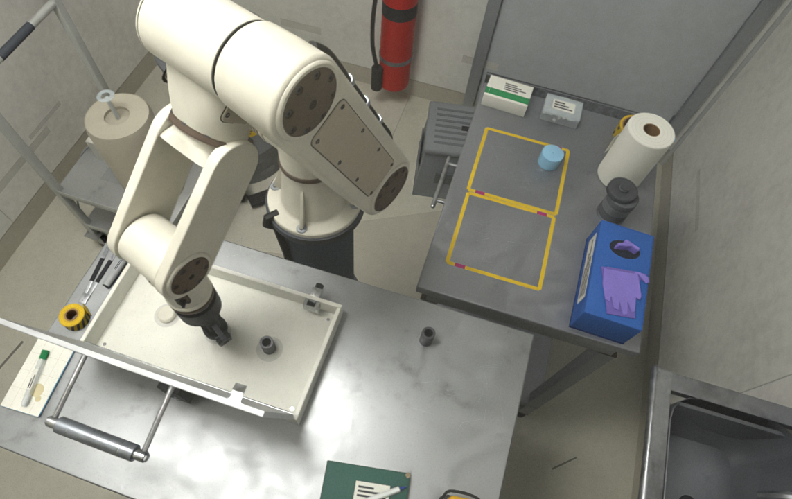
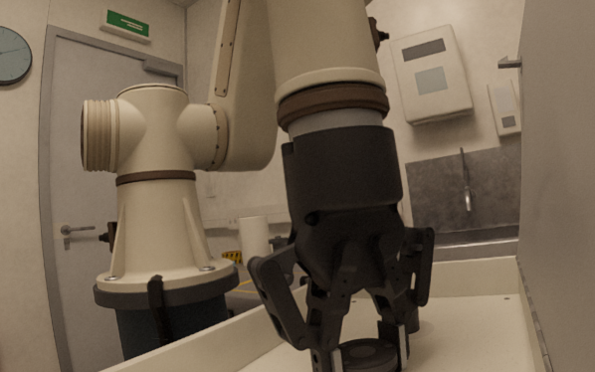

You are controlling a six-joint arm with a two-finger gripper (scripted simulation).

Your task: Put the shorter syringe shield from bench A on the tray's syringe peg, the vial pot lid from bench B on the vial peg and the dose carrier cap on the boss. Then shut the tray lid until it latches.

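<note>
The vial pot lid [image 2: 363, 354], a dark round disc, is mostly hidden between my fingers and cut by the picture's lower edge; it is held in my closed gripper [image 2: 362, 355] [image 1: 222, 338] low over the middle of the open tray [image 1: 219, 329]. A shorter syringe shield [image 1: 268, 344] stands upright in the tray to the right of my gripper. Another small dark shield [image 1: 427, 336] stands on the bench outside the tray. The light blue dose carrier cap [image 1: 551, 157] sits in the far yellow square on the side bench. The tray lid [image 1: 132, 363] stands open along the tray's front.
The tray's raised rim and open lid close in my gripper on the near side. A latch post [image 1: 315, 296] stands on the tray's far rim. A glove box [image 1: 613, 282], paper roll [image 1: 636, 148] and dark pot [image 1: 618, 200] line the side bench's right edge.
</note>
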